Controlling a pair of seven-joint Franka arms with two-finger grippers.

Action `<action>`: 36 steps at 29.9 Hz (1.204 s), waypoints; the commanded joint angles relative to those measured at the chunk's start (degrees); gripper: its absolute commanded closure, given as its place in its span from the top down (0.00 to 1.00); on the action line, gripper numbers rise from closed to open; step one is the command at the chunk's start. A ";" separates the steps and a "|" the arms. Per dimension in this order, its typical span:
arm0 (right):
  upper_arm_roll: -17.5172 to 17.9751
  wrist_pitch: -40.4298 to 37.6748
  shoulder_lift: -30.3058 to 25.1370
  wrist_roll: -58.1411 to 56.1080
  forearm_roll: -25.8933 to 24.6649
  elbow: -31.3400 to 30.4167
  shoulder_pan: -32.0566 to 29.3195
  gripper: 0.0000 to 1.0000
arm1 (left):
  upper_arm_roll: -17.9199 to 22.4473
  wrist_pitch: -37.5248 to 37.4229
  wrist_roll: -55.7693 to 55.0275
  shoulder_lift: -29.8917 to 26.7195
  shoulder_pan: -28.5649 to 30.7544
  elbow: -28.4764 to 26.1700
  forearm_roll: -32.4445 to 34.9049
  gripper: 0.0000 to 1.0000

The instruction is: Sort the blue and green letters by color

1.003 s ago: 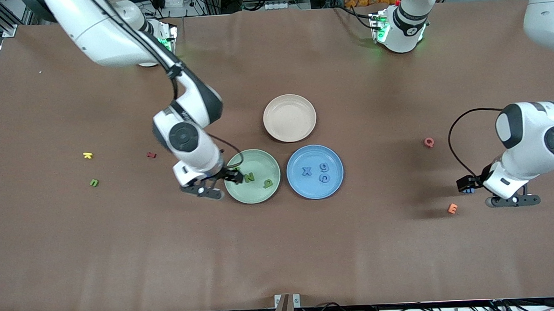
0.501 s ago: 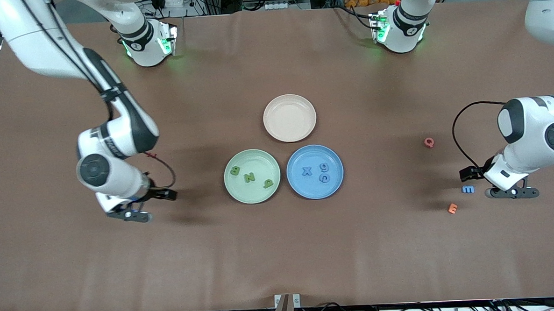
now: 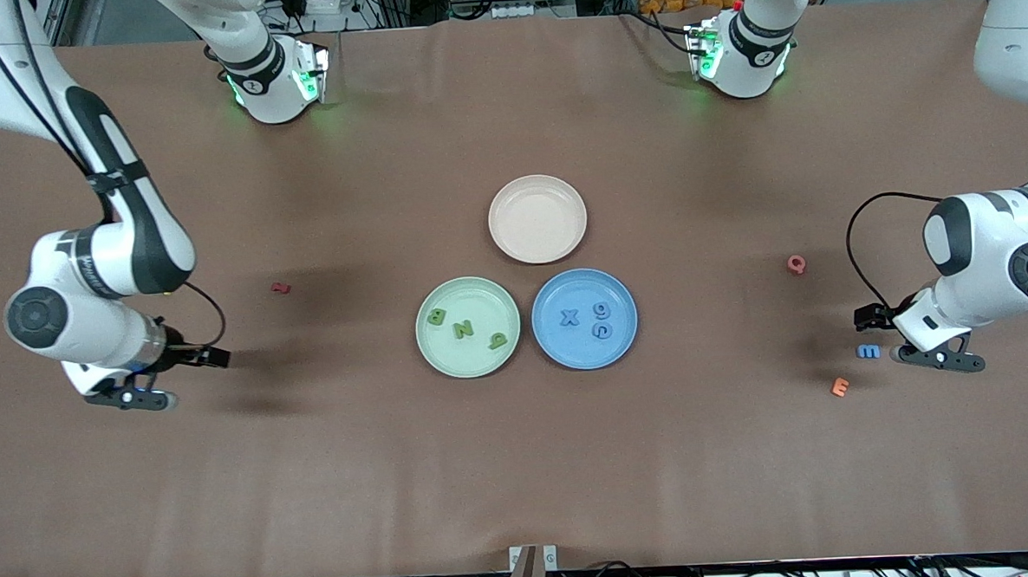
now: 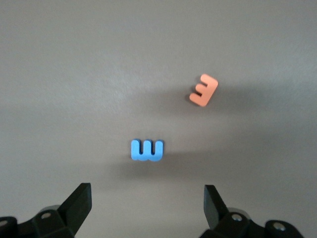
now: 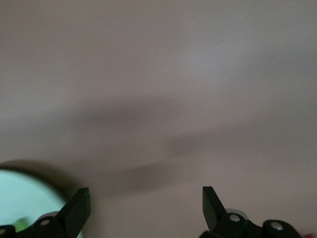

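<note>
The small blue foam letter m at the front view's lower right is being approached by the left gripper, released and empty; it should be centred between the fingers, clear of the orange foam letter E. The right gripper, also released, is moving quickly leftward over bare table at lower left.

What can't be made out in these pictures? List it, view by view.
Front view: the dark red letter is too small to read.
Front view: the right arm hides the table beneath it.
Right wrist view: blurred; a pale green shape is cut off by the edge.

Robotics lab: a brown-covered table is flanked by two bolted arm bases, with cables and aluminium framing seen at its edges.
</note>
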 commanded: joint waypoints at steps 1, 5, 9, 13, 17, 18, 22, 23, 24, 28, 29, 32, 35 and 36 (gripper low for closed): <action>-0.43 0.74 -2.50 -5.63 -0.70 -2.89 -5.94 1.00 | 0.21 -0.12 2.00 3.39 -0.34 3.91 -1.81 1.00; -0.52 2.06 -2.06 -8.98 -0.70 -2.89 -9.56 1.00 | 0.21 0.06 0.94 4.46 -0.78 4.35 -2.51 1.00; -0.87 3.12 -1.89 -11.09 -0.70 -2.98 -10.98 1.00 | 0.21 0.41 0.67 5.33 -0.96 4.88 -3.48 1.00; -2.01 5.13 -1.89 -11.18 -0.70 -3.85 -10.89 1.00 | 0.21 0.41 -0.02 6.21 -1.22 6.11 -3.92 1.00; -2.54 10.84 -1.97 -11.01 -0.61 -7.45 -10.62 1.00 | 0.30 0.41 -2.22 7.35 -2.27 8.22 -4.01 1.00; -2.72 12.33 -2.06 -10.92 -0.61 -8.42 -10.54 1.00 | 0.21 0.41 -2.49 7.79 -2.36 8.66 -4.01 1.00; -3.51 16.30 -2.15 -10.30 -0.52 -11.15 -10.10 1.00 | 0.30 0.49 -2.75 8.67 -2.36 9.80 -4.09 1.00; -3.51 16.74 -2.15 -10.30 -0.44 -11.67 -10.10 1.00 | 0.21 0.50 -2.93 8.76 -2.36 9.98 -4.09 1.00; -3.59 17.00 -2.24 -10.21 -0.35 -12.29 -10.10 1.00 | 0.21 0.50 -3.02 8.85 -2.36 10.07 -4.01 1.00; -3.68 17.71 -2.85 -10.21 0.00 -14.14 -10.01 1.00 | 0.21 0.76 -3.02 9.38 -2.36 10.16 -3.92 1.00; -3.68 18.32 -2.94 -10.21 0.00 -14.84 -10.01 1.00 | 0.30 1.02 -3.02 9.38 -2.36 10.16 -3.74 1.00; -3.77 21.39 -3.64 -10.21 0.00 -17.47 -10.27 1.00 | 0.30 1.20 -2.76 9.38 -2.28 10.07 -3.39 1.00; -3.77 23.51 -3.64 -10.21 0.00 -19.23 -10.36 1.00 | 0.30 1.20 -2.49 9.38 -2.19 10.07 -3.39 1.00; -3.86 23.51 -3.64 -10.13 0.00 -19.50 -10.36 1.00 | 0.30 1.20 -2.58 9.38 -2.10 10.07 -3.39 1.00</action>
